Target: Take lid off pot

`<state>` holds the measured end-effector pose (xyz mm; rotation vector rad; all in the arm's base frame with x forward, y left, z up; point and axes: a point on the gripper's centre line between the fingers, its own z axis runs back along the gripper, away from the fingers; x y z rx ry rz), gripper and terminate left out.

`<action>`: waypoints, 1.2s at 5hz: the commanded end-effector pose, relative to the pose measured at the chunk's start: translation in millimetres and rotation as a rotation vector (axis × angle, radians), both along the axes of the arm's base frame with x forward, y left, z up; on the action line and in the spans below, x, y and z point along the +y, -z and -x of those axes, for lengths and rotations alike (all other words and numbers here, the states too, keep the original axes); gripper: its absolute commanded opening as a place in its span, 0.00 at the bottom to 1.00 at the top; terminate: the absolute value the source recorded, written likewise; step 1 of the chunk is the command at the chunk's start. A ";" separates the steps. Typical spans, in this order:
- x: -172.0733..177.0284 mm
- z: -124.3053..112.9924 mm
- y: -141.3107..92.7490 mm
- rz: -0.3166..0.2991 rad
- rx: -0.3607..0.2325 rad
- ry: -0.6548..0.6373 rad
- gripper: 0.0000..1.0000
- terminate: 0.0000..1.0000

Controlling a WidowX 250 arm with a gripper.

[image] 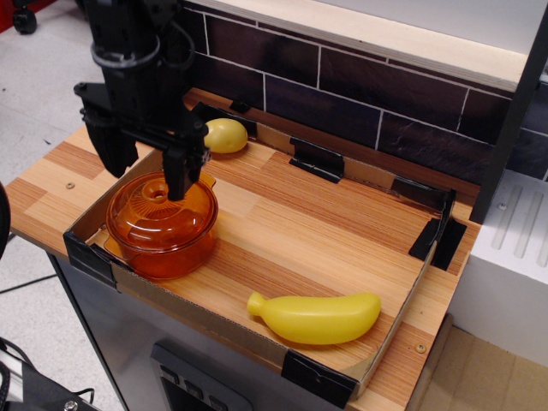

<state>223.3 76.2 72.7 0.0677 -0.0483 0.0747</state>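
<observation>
The orange pot [163, 244] stands in the front left corner of the cardboard-walled tray [360, 364]. The domed orange lid [150, 212] rests on it, its ring knob [157, 193] at the centre. My black gripper [147, 178] is open and hangs right over the lid. One finger is at the lid's back left edge. The other fingertip [177, 187] is just right of the knob, low over the lid. I cannot tell if it touches.
A yellow banana [315, 318] lies at the tray's front edge. A yellow lemon [224, 135] sits in the back left corner. Black tape clips mark the tray corners. A dark tile wall runs behind. A white appliance [505, 257] stands at the right.
</observation>
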 end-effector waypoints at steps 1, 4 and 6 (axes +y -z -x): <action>3.0 -3.5 4.1 -0.033 -0.021 0.007 1.00 0.00; 2.1 -7.5 8.5 -0.045 -0.022 -0.016 0.00 0.00; 10.3 -6.6 4.2 -0.048 -0.032 -0.038 0.00 0.00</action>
